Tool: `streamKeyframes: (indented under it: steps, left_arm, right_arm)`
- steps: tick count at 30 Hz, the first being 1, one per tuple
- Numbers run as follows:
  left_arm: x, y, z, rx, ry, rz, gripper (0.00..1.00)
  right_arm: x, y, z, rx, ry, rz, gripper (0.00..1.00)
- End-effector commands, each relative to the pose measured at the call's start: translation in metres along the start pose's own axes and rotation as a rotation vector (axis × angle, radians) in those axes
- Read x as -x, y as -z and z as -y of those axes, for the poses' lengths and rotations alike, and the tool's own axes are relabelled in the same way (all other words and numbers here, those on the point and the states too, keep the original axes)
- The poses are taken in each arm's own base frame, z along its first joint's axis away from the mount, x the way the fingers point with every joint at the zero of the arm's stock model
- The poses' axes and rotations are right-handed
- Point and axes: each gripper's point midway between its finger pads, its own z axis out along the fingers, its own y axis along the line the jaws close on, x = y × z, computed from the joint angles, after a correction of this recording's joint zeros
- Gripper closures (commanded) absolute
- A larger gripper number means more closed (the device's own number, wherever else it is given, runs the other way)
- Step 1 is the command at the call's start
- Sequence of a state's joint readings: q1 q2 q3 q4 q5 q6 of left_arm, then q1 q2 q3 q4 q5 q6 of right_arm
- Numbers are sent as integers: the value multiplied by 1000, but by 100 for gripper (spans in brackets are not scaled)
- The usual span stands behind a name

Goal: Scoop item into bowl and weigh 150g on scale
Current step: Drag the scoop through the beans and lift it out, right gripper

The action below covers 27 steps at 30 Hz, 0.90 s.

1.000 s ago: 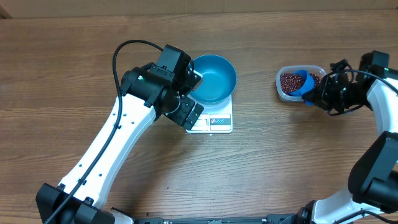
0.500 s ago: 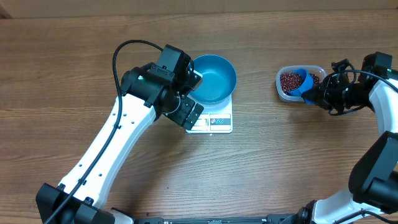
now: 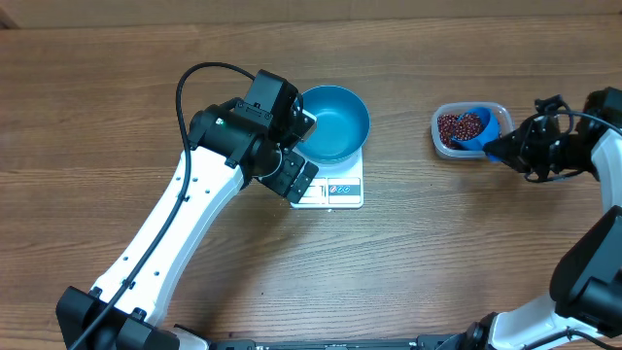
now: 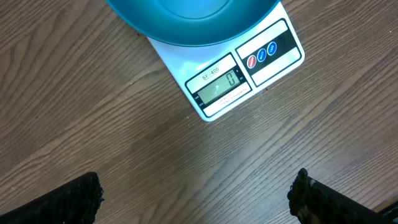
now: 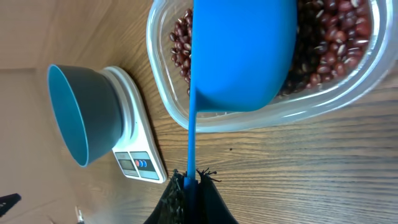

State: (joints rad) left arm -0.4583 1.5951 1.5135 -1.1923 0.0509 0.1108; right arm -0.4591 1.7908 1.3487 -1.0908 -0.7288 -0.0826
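The left arm is stretched from the near left edge of the table (image 3: pixel 117 117) diagonally up to the scale (image 3: pixel 335 191), its wrist bent down just left of it. The left gripper (image 4: pixel 198 202) is spread wide and nothing is grasped; bare wood is seen between its fingertips. The bowl (image 3: pixel 334 122) is set on the scale, whose display reads zero. The right arm is brought in from the right edge, its gripper (image 3: pixel 507 148) pointed left and clenched on the scoop's (image 5: pixel 242 56) thin handle. The scoop's cup is held inside the tub (image 5: pixel 163 99), over the beans (image 3: pixel 457 125), well right of the bowl.
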Motion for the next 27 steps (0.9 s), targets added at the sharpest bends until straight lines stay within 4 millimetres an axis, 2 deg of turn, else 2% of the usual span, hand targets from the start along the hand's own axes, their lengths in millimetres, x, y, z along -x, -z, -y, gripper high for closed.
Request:
streamKeyframes:
  steps: [1,15,16,27]
  left_arm:
    - [3,7,3,0,-1,23,0]
    - [3,7,3,0,-1,23,1]
    - [3,7,3,0,-1,23,0]
    - [3,7,3,0,-1,23,1]
  right_arm:
    - [2,4,-6,66,18,16,96]
    - [2,19,-10,178,8,43,96]
    - [-1,20,-14,240,25,50,96]
    - [-12,18,-10,358,6,72,96]
